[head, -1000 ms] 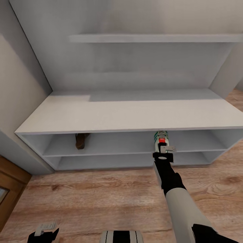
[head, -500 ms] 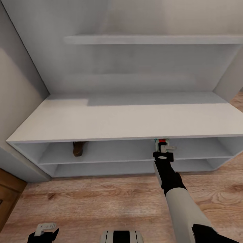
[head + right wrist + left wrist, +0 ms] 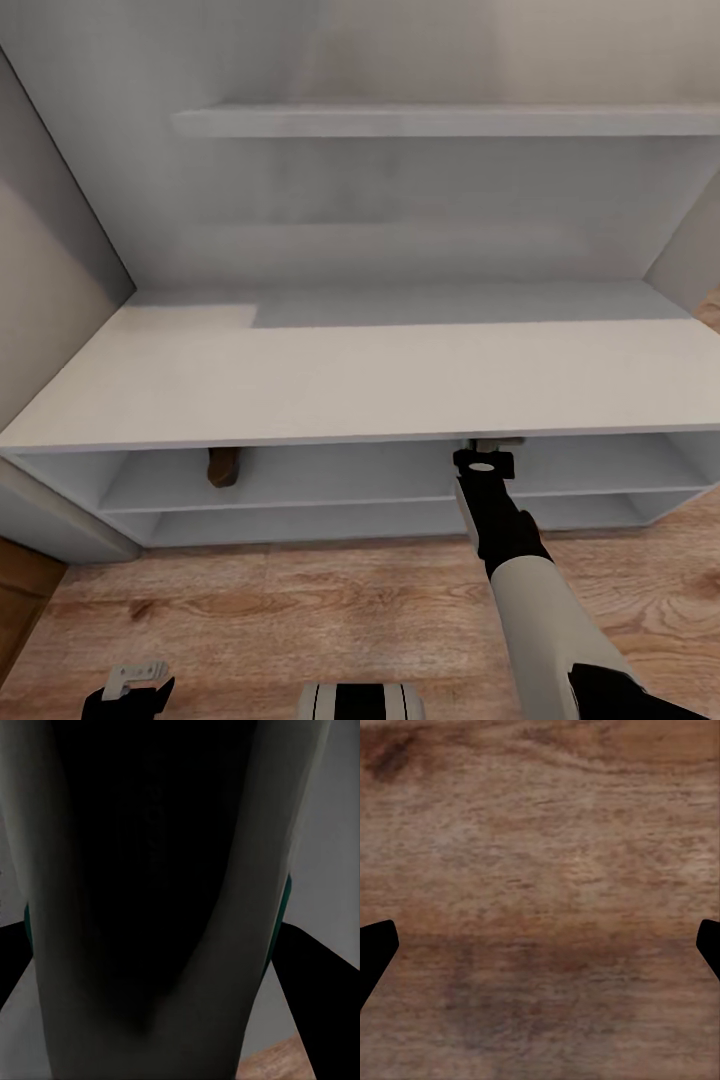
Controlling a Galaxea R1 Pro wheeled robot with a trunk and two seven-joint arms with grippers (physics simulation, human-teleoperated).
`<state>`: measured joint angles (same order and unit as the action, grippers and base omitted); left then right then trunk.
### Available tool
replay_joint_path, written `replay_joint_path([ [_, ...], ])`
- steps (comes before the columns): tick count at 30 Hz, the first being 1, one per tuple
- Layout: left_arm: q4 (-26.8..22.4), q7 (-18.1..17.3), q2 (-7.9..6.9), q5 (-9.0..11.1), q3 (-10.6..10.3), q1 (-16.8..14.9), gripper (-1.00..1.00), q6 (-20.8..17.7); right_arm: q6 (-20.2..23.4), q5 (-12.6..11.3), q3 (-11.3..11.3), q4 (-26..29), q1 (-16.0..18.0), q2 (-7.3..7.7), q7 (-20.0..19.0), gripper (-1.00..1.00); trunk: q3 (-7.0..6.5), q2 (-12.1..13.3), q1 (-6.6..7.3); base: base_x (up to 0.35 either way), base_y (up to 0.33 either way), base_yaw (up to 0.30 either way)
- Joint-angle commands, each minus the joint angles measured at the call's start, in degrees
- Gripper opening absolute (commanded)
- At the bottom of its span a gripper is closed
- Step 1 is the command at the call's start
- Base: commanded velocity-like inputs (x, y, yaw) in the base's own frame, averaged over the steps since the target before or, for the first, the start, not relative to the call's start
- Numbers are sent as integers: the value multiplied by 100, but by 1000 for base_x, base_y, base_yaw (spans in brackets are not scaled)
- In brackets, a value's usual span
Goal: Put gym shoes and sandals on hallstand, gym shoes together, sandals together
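Note:
My right gripper reaches into the upper tier of the pale grey hallstand, its fingertips hidden under the top board. Up close in the right wrist view is a gym shoe, white with a dark inside and green at its sides, and black fingers are shut on both flanks. One brown sandal stands on the same tier, further left. My left gripper hangs low at the left, open over the wood-plank corridor floor, with nothing between its fingers.
A long floating shelf hangs on the wall above the bench. A grey wall closes the left side, with a brown door edge below it. Wooden floor lies between me and the rack.
The whole view has moved closer to the hallstand. My right gripper has carried the gym shoe further under the top board, which now hides it in the head view.

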<state>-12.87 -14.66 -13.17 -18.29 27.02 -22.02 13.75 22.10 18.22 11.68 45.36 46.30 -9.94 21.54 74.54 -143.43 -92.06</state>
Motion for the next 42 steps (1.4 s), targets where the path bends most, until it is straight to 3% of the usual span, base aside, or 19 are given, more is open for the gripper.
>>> replay_joint_path([
  [1,3,-28,0,-52,48,-4,100,22,31,-11,23,-39,0,-6,-10,-100,5,-1,0,7,0,0],
  [15,3,-28,0,-52,49,-4,100,22,31,-11,27,-27,-6,-6,-10,-100,5,-1,0,61,-14,0],
  [16,3,-28,-1,-52,49,-4,100,22,31,-11,27,-26,-2,-6,-10,100,5,-1,0,13,-4,0],
  [42,3,-28,-2,-52,47,-4,100,29,31,-11,27,-24,-2,-6,-10,100,5,-1,0,-41,-29,0],
])
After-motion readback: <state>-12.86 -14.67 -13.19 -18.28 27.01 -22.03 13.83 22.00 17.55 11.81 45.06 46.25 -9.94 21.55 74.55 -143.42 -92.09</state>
